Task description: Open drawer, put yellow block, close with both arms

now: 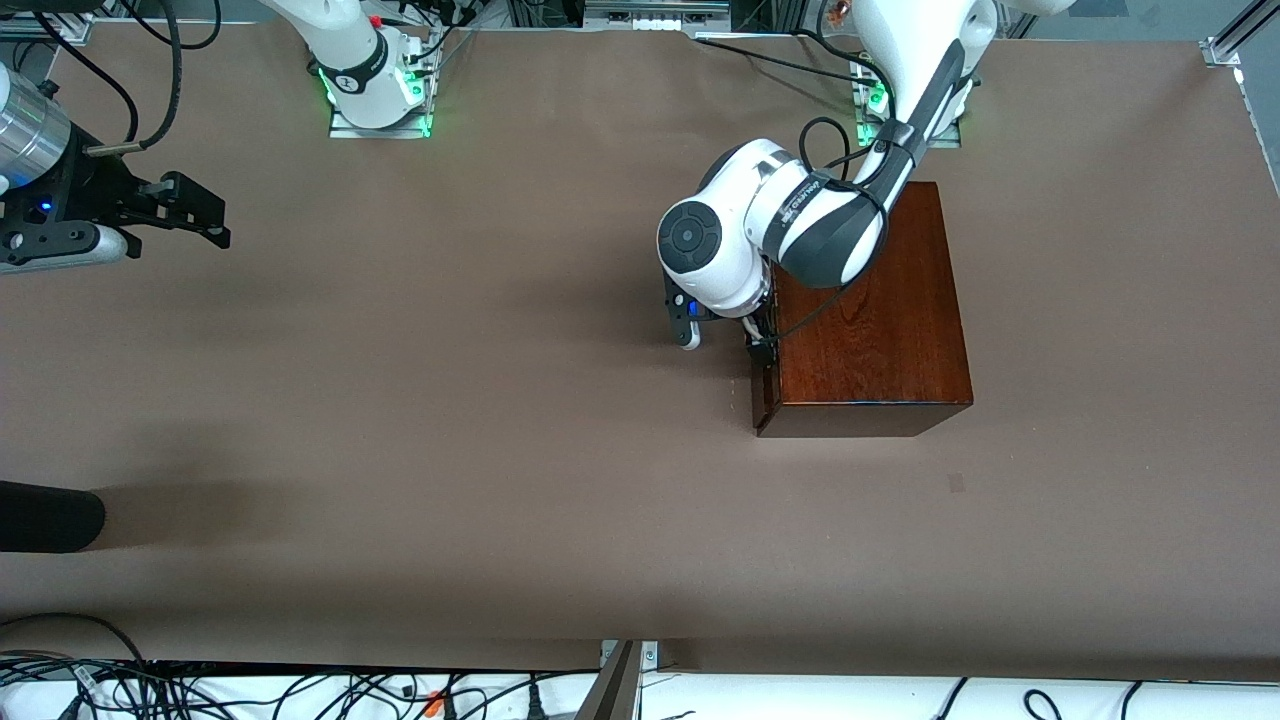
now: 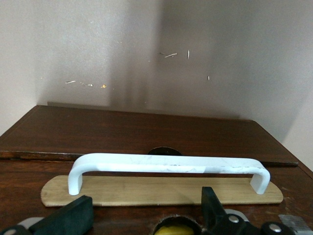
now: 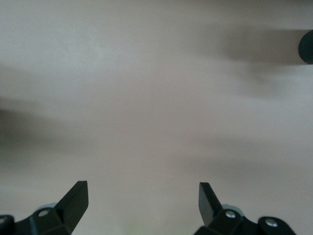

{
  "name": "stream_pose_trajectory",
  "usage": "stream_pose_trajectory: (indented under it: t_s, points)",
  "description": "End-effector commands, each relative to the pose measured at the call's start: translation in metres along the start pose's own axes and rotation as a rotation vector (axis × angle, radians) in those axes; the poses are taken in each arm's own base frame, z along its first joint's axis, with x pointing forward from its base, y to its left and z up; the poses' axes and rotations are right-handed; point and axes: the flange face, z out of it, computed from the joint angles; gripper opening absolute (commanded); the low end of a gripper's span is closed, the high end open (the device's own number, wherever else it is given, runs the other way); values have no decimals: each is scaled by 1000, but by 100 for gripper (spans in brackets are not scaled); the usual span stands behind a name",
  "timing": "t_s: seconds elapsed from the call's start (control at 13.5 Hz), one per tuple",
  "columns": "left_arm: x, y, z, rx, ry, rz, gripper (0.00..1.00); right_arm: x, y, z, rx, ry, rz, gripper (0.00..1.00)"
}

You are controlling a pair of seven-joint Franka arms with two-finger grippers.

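Front view, from the right arm's end across: the right gripper (image 1: 205, 215) hangs in the air over bare brown surface (image 1: 450, 450) at that end, waiting, its fingers (image 3: 73, 203) spread wide with nothing between them. A dark rounded object (image 1: 45, 515) pokes in at the right arm's end of the surface, casting a long shadow. The whole middle stretch is open room.

Toward the left arm's end stands the mahogany box (image 1: 870, 320), its edges roughly square to the surface edge, with free surface around it toward the camera and toward the outer edge. The left gripper (image 1: 720, 335) is low, just beside the box face that looks toward the right arm's end, right at the drawer (image 2: 146, 132). In the left wrist view its fingers (image 2: 68, 215) stand apart, released, both on the same side of the white handle (image 2: 168, 164) without touching it. The drawer looks pushed in or nearly so. A bit of yellow (image 2: 173, 230) shows at a round hole close to the gripper; whether it is the yellow block cannot be told.

Grey lettering runs along the left arm's wrist band (image 1: 795, 205), too small to read.
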Motion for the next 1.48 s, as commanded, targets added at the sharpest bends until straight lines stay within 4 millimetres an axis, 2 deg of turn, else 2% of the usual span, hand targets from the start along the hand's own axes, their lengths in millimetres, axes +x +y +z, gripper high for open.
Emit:
stream_pose_trajectory:
  t_s: [0.0,0.3,0.44,0.66,0.74,0.81,0.96,1.11,1.25,1.4]
  points:
    - [-28,-3,2,12,-41,1,100,2,2,-6,0,8,18,100]
    - [-10,3,-32,70,57,-87,100,2,2,-6,0,8,18,100]
    - [5,16,-55,80,112,-153,100,2,2,-6,0,8,18,100]
    - [23,44,-99,114,187,-296,100,2,1,-6,0,8,16,100]
    - [19,51,-120,123,224,-347,100,2,2,-6,0,8,18,100]
    - [11,57,-137,130,249,-410,100,2,1,-6,0,8,16,100]
    - [-19,65,-174,142,294,-532,100,2,1,-6,0,8,16,100]
    - [-54,62,-196,141,292,-602,100,2,1,-5,0,6,16,100]
    - [-111,38,-211,86,321,-725,100,2,1,-6,0,8,16,100]
    - [-173,9,-212,3,335,-823,100,2,1,-5,0,5,16,100]
